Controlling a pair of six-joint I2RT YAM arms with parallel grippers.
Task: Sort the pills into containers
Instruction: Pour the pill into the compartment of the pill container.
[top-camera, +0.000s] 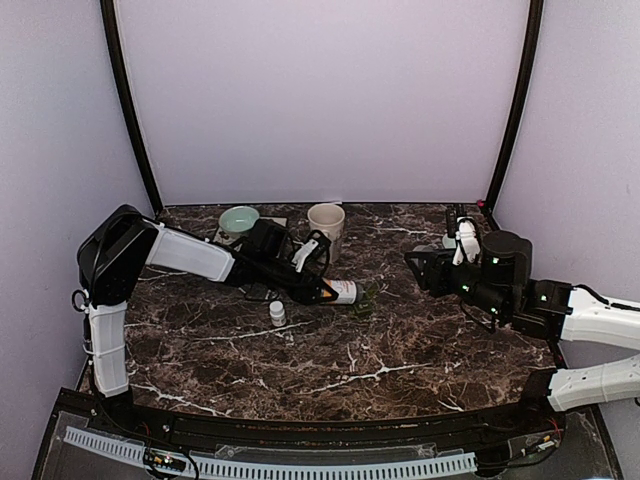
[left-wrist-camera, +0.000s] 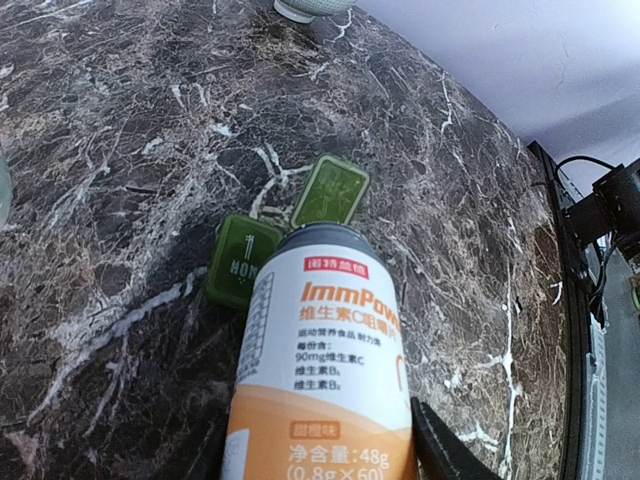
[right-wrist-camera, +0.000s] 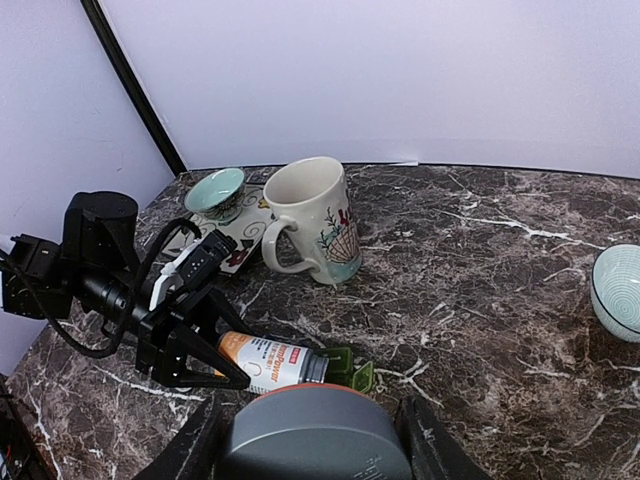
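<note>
My left gripper (top-camera: 316, 287) is shut on a white-and-orange pill bottle (top-camera: 341, 292), held on its side low over the table. The bottle (left-wrist-camera: 325, 370) fills the left wrist view, with a black finger (left-wrist-camera: 447, 452) on each side of it. Its mouth sits at the small dark green pill box (left-wrist-camera: 245, 258), whose lid (left-wrist-camera: 332, 190) stands open. No pills show. My right gripper (right-wrist-camera: 312, 440) is shut on a grey round cap (right-wrist-camera: 315, 435) with an orange rim. It hangs to the right of the bottle (right-wrist-camera: 270, 362) and the pill box (right-wrist-camera: 347, 366).
A cream mug (top-camera: 326, 222) and a pale green bowl (top-camera: 239, 220) stand at the back. A small white bottle (top-camera: 277, 313) stands in front of the left arm. Another pale bowl (right-wrist-camera: 620, 290) sits at the right of the table.
</note>
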